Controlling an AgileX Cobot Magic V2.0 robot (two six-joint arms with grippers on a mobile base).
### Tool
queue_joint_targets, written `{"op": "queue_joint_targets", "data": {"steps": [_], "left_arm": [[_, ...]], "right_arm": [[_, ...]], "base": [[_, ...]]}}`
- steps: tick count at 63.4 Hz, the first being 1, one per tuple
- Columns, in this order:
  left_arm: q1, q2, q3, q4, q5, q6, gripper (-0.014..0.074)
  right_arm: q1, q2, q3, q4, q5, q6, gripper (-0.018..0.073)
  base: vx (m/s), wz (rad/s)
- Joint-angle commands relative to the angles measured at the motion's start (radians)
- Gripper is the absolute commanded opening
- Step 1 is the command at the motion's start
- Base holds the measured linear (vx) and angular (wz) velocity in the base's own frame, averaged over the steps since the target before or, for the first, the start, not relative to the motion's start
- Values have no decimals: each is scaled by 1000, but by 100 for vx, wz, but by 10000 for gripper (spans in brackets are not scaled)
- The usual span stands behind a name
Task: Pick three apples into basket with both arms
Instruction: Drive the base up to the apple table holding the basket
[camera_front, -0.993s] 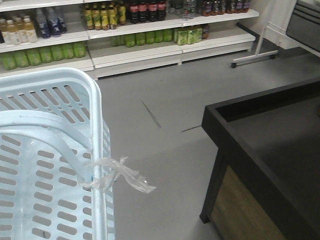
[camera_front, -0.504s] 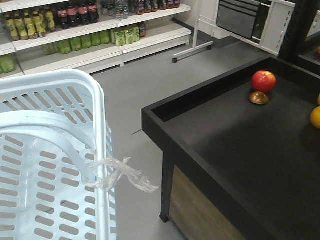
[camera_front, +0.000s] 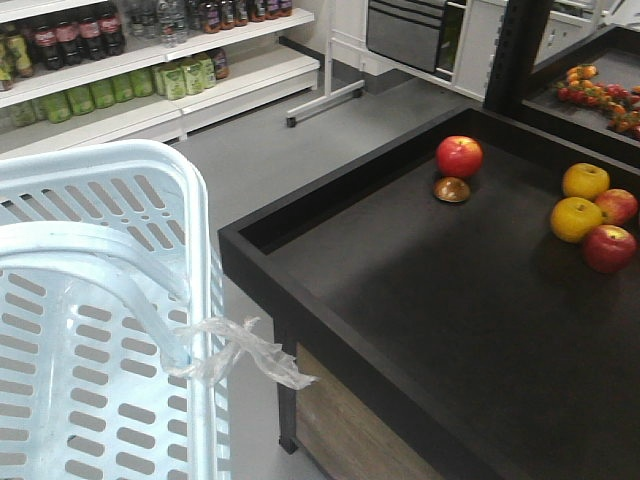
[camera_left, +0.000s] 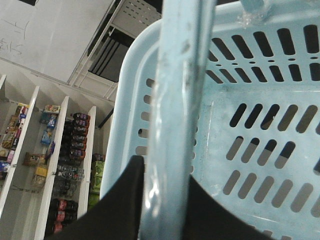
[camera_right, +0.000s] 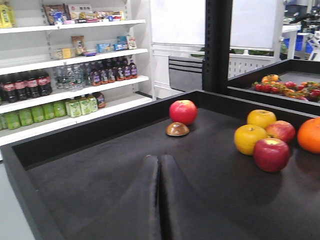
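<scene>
The pale blue basket (camera_front: 195, 260) fills the left of the front view, with a clear plastic scrap (camera_front: 240, 355) on its rim. In the left wrist view my left gripper (camera_left: 165, 175) is shut on the basket's handle (camera_left: 177, 90). A dark red apple (camera_right: 271, 154) lies on the black table (camera_right: 100, 185), right of and beyond my right gripper (camera_right: 160, 159), which is shut and empty. The same apple (camera_front: 609, 248) sits at the far right of the front view. A red-and-yellow apple (camera_right: 282, 130) lies just behind it. A brighter red apple (camera_right: 183, 111) stands alone further back.
Two yellow apples (camera_right: 249, 138) and an orange fruit (camera_right: 310, 135) lie by the dark apple. A small brown lump (camera_right: 177, 129) sits before the bright apple. The table has a raised black rim (camera_front: 250, 225). Drink shelves (camera_front: 120, 70) line the far wall across grey floor.
The front view has swung right. The black table slid left and nearer, and the fruit cluster came into sight. The basket keeps its place in the frame.
</scene>
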Motion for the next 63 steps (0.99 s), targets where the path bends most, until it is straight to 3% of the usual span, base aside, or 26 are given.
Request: {"op": "queue_joint_targets", "data": {"steps": [1,29,63], "left_arm": [[-3,5,-34,3,-88,-16,-6],[-3,5,-34,3,-88,-16,-6],[-3,5,-34,3,-88,-16,-6]], "right_arm": [[3,-11,13,-6,-80,-7,-9],[3,-11,13,-6,-80,-7,-9],[3,-11,13,-6,-80,-7,-9]], "base": [[3,-23],[3,-30],[4,-51]]}}
